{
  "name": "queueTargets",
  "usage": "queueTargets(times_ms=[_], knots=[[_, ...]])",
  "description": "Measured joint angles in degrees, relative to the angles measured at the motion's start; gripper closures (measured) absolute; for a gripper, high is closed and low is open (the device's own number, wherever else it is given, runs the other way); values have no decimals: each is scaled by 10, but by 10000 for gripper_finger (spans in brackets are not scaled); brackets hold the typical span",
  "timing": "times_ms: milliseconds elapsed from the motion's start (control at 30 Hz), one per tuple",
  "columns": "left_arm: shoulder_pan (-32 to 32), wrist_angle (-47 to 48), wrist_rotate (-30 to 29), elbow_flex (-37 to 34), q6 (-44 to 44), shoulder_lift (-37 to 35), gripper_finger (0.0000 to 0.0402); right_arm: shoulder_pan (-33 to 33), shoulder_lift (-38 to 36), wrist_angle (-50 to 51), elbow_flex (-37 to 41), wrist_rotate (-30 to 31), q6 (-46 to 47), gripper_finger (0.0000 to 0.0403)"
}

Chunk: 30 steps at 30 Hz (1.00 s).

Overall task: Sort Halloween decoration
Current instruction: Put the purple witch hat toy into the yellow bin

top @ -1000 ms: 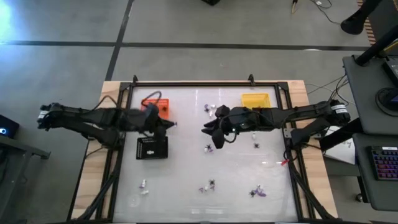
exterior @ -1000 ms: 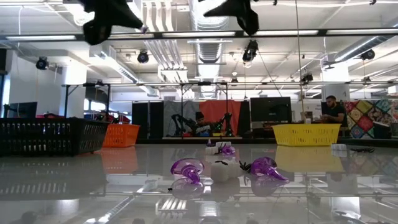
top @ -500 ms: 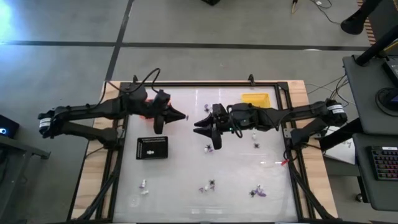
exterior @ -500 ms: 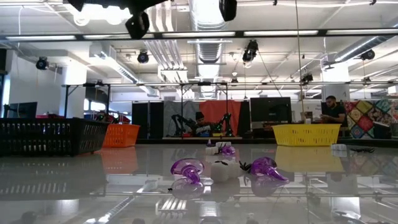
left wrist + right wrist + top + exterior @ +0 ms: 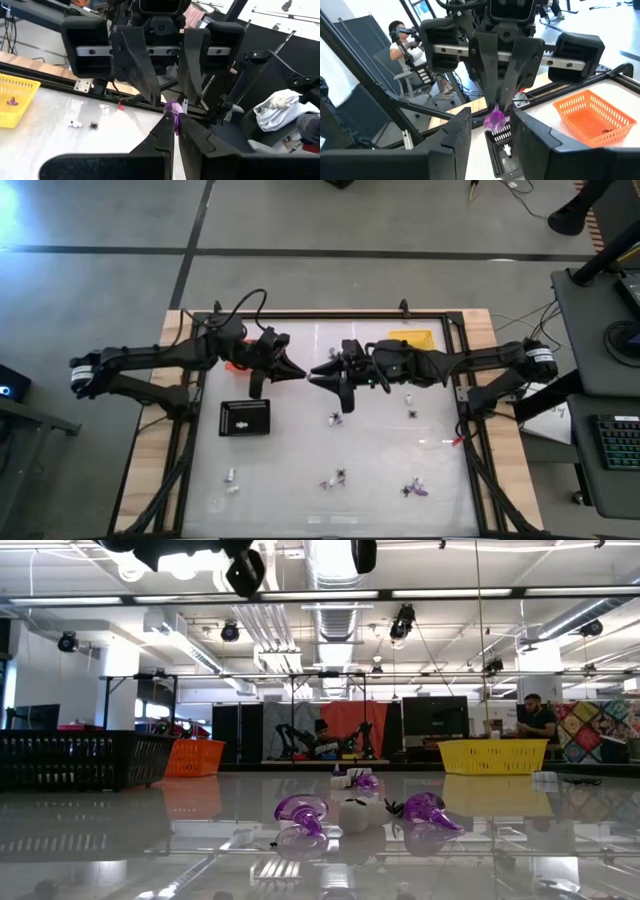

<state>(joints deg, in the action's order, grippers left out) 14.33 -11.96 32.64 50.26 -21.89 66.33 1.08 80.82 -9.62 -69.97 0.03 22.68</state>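
My left gripper (image 5: 300, 373) and right gripper (image 5: 314, 374) meet tip to tip in the air above the table's middle, between the orange and yellow trays. The left gripper (image 5: 176, 119) is shut on a small purple trinket (image 5: 173, 106). My right gripper (image 5: 494, 136) is open. Its fingers (image 5: 145, 70) stand on either side of the purple trinket (image 5: 495, 119), apart from it. Other tiny trinkets lie on the table top, near the middle (image 5: 335, 418) and toward the near edge (image 5: 415, 488). My left gripper pinches the purple trinket (image 5: 495, 120) between its two fingertips (image 5: 506, 92). The fingers come at it about level, pointing toward the table's right. The trinket is lifted clear of the table and sticks out past the fingertips.
A black tray (image 5: 245, 418) with a white trinket in it sits below the left arm. The orange tray (image 5: 592, 117) is at the far left. The yellow tray (image 5: 410, 338) at the far right holds a purple trinket (image 5: 11, 101). A person sits beyond the table (image 5: 400, 42).
My left gripper has swung up from beside the black tray, toward the far edge and the table's right. My right gripper has moved left toward it. The two now stand fingertip to fingertip, with the purple trinket between them.
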Motion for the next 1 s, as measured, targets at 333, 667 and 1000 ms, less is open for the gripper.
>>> queueTargets(times_ms=[333,667,1000], knots=[[5,0,35,63,21,49,401,-10,0,-1,0,-1,-2,275],[11,14,50,70,22,85,401,-12,0,10,0,2,1,311],[27,19,70,70,28,76,401,-14,0,20,0,1,36,327]])
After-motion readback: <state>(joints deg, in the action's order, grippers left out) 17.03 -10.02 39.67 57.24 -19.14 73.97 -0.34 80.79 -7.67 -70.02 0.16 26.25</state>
